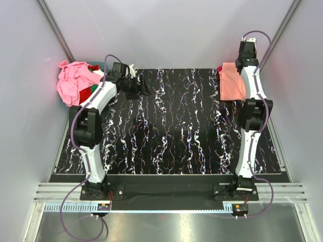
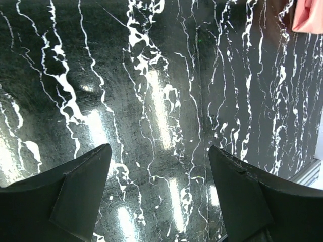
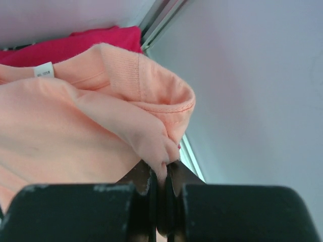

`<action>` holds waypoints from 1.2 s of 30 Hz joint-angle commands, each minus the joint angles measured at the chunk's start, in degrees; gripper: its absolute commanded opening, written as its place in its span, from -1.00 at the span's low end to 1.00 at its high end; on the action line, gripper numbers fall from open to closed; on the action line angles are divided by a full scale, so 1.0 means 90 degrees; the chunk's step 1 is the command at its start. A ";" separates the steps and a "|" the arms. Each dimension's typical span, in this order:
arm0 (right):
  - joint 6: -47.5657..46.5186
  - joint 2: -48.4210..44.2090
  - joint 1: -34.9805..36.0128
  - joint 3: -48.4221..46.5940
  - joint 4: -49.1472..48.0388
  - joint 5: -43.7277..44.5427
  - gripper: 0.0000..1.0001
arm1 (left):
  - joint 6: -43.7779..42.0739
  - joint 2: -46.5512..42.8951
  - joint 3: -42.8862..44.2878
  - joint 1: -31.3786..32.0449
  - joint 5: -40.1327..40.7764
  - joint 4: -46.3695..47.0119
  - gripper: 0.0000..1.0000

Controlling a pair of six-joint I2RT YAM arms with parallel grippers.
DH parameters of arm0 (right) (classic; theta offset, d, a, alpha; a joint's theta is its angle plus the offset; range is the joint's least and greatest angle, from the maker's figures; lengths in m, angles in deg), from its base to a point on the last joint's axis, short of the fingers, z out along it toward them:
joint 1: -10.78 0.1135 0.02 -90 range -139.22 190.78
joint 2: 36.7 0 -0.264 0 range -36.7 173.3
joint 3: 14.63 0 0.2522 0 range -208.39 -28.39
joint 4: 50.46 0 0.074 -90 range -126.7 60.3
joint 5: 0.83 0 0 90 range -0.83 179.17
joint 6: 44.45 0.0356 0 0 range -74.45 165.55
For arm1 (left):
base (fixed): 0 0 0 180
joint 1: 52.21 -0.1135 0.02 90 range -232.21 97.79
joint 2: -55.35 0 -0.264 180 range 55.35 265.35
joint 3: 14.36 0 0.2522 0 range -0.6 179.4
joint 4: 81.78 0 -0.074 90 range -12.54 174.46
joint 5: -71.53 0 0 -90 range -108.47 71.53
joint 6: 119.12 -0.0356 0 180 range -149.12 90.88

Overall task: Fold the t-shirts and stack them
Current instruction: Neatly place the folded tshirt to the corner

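Cloth fills the left part of the right wrist view: a soft salmon-orange short-sleeved t-shirt (image 3: 75, 126), its ribbed collar band curled over and a small white sewn-in label (image 3: 44, 69) showing by the neckline. The right pincer (image 3: 161, 171) is clamped on a bunched fold of this shirt, its black fingers pressed together with the fabric squeezed between them. Beyond the collar lies a strip of a crimson-pink cloth shirt (image 3: 75, 43), up against the pale wall (image 3: 252, 75).

From the top camera, the salmon-orange shirt (image 1: 232, 81) lies as a flat, roughly rectangular shape at the far right corner of the black, white-veined marbled desk (image 1: 176, 131). The right pincer (image 1: 247, 53) reaches over the shirt's far edge at that same corner. The crimson-pink shirt is hard to make out from above; it may sit under the salmon one.

At the desk's far left corner sits a loose heap, spilling partly past the desk's left edge. A light pink crumpled t-shirt (image 1: 73, 80) is on top, with red cloth (image 1: 84, 95) and a sliver of green cloth (image 1: 94, 89) showing beneath it on the side towards the desk.

The left pincer (image 1: 136, 86) hangs over the desk's far edge, just beside the heap. In its own wrist view the left pincer (image 2: 159, 147) is spread wide, fingers well apart with nothing between them, above bare desk. A corner of the salmon-orange shirt (image 2: 308, 15) shows at the upper right.
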 commanded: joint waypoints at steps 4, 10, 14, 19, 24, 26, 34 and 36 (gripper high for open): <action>-0.0103 0.0138 -0.0279 -0.0699 -0.0612 -0.0340 -1.00 | 0.0201 -0.0108 0.0205 -0.0022 -0.0503 0.0306 0.66; -0.0054 0.0529 -0.0299 -0.0915 -0.1031 -0.0945 -1.00 | 0.0241 -0.0049 0.0194 -0.0022 -0.0581 0.0326 0.65; -0.0005 0.0831 -0.0367 -0.0983 -0.1461 -0.1248 -1.00 | 0.0260 -0.0030 0.0185 -0.0022 -0.0591 0.0336 0.64; 0.0073 0.1270 -0.0513 -0.1051 -0.2193 -0.1337 -1.00 | 0.0290 0.0009 0.0165 0.0007 -0.0679 0.0375 0.64; 0.0151 0.1662 -0.0680 -0.1061 -0.3110 -0.1190 -0.94 | 0.0299 0.0049 0.0175 0.0076 -0.0747 0.0385 0.64; 0.0219 0.1867 -0.0767 -0.1042 -0.3443 -0.1074 -0.85 | 0.0280 0.0068 0.0165 0.0125 -0.0699 0.0375 0.64; 0.1419 0.2200 -0.1314 -0.0798 -0.4850 -0.1775 0.99 | 0.0182 0.0185 0.0214 0.0339 -0.0620 0.0278 0.63; 0.1577 0.2112 -0.1402 -0.0759 -0.4899 -0.1961 0.99 | 0.0143 0.0215 0.0224 0.0369 -0.0582 0.0258 0.63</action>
